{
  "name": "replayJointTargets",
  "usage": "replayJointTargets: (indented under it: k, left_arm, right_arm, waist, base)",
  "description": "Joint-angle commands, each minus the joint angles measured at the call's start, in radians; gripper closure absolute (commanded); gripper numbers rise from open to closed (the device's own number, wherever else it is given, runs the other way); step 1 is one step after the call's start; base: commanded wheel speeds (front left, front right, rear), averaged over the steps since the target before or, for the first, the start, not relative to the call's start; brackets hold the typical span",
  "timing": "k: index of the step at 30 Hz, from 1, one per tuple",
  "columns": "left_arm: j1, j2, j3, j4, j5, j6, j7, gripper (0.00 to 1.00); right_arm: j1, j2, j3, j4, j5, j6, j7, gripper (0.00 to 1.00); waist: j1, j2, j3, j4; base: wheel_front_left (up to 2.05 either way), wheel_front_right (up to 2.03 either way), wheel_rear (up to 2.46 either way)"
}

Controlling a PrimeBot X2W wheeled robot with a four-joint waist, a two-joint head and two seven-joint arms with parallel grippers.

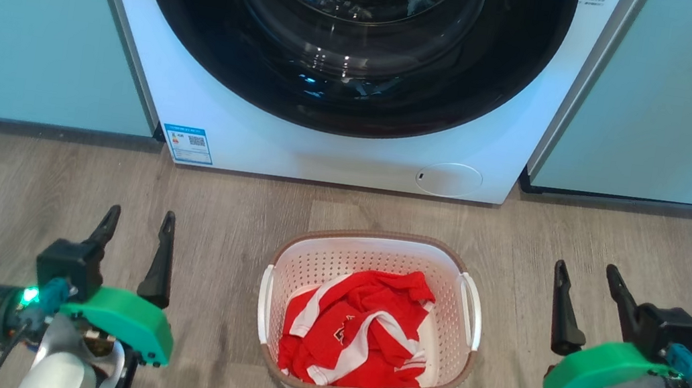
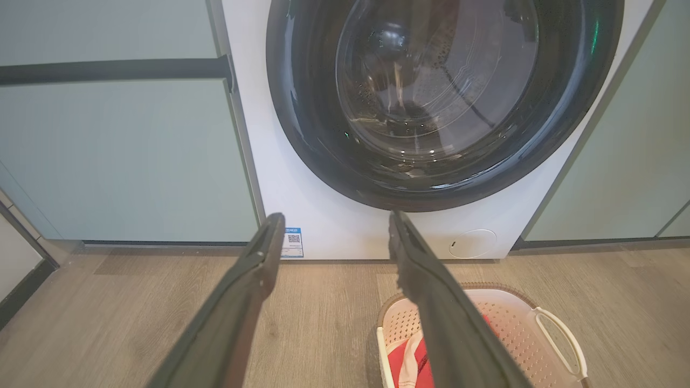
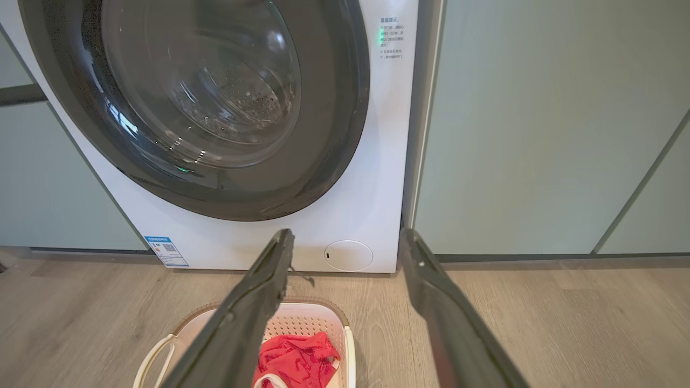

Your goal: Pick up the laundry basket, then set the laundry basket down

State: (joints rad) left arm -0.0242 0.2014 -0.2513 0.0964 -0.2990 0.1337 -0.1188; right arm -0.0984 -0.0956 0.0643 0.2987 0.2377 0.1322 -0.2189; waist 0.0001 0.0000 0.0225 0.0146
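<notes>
Item: laundry basket (image 1: pixel 350 259), white, perforated walls, brown rim band, standing upright on the wood-grain floor (image 1: pixel 15 188) directly before the washing machine (image 1: pixel 338 152), a strip of bare floor between them. Contents: one crumpled red garment (image 1: pixel 359 338) with white trim. Fittings: two white side handles (image 1: pixel 472 310), one on each side, neither touched. Position relative to jaws: between the two grippers, well apart from both, no finger at rim or handle. To its left, left gripper (image 1: pixel 141 214), jaws spread, nothing between them; its wrist view shows the basket at lower right, partly behind one finger. To its right, right gripper (image 1: pixel 585 268), jaws spread, likewise empty; its wrist view shows the basket at lower left, partly behind one finger. Surroundings: machine with dark round glass door (image 1: pixel 347 38), blue label (image 1: pixel 188 144), round flap (image 1: pixel 448 179); pale blue-green cabinet fronts (image 1: pixel 37 29) on both sides.
</notes>
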Motion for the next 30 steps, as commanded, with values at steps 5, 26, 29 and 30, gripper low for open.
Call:
replayJointTargets:
  k: [5,26,29,30]
  left_arm:
    - [-0.05,0.029,0.019,-0.049,0.067,0.026,-0.017,0.0]
    - [-0.051,0.035,0.007,-0.057,0.092,0.05,-0.023,0.0]
    - [-0.054,0.035,0.003,-0.054,0.09,0.051,-0.023,0.0]
    - [-0.055,0.035,0.003,-0.052,0.09,0.05,-0.024,0.0]
  right_arm:
    - [-0.057,-0.007,0.027,-0.026,-0.062,-0.001,-0.027,0.0]
    - [-0.068,-0.007,0.038,-0.009,-0.044,-0.002,-0.043,0.0]
    - [-0.068,-0.008,0.039,-0.007,-0.043,-0.002,-0.043,0.0]
    - [-0.069,-0.008,0.04,-0.008,-0.043,-0.002,-0.043,0.0]
  waist:
    - [-0.0001,0.0,0.004,0.001]
    - [-0.0001,0.0,0.014,0.002]
    - [-0.0001,0.0,0.016,0.003]
    - [-0.0001,0.0,0.018,0.004]
  base:
    - [0.0,0.0,0.0]
    - [0.0,0.0,0.0]
    - [0.0,0.0,0.0]
    - [0.0,0.0,0.0]
